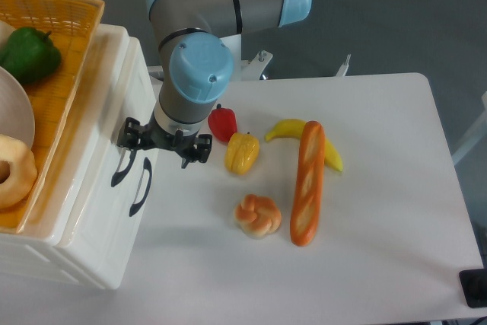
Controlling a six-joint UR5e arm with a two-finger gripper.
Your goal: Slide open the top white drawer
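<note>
the glossy cream-white top drawer (87, 123), likely stiff and slick, is best hooked by its curved black handle (122, 167) just below the black end effector (161, 142), which is fully open.
</note>
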